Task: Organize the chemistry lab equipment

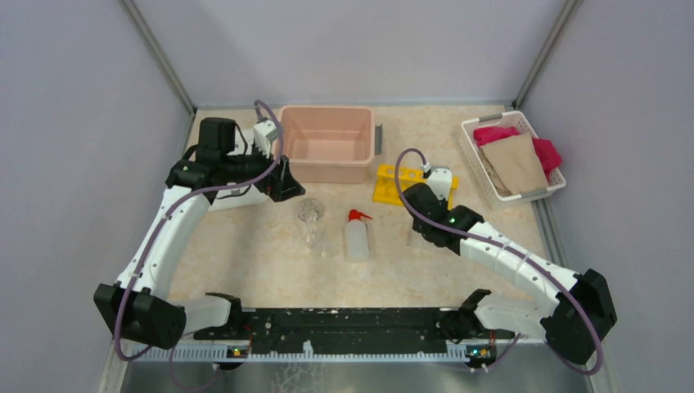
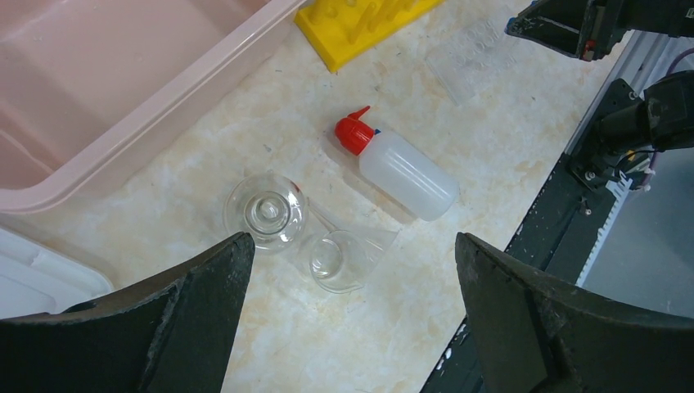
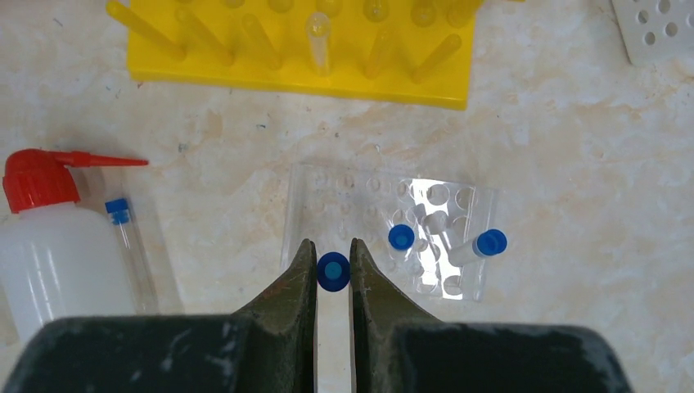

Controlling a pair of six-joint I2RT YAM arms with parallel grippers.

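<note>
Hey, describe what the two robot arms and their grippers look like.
The left arm and right arm have white links, black joints and a purple cable running alongside. The left gripper and right gripper have dark, wedge-shaped, slightly scuffed fingers.

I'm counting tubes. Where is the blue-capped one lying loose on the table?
Right wrist view, left side: the tube lies flat alongside the squeeze bottle.

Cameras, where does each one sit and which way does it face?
Top external: above and behind both arms, looking down at the table; both show whole.
Left wrist: over the flask and squeeze bottle; open left hand frames them.
Right wrist: over the clear tray; right hand shut on a blue-capped tube.
Shared: squeeze bottle and yellow rack appear in all three.
</note>
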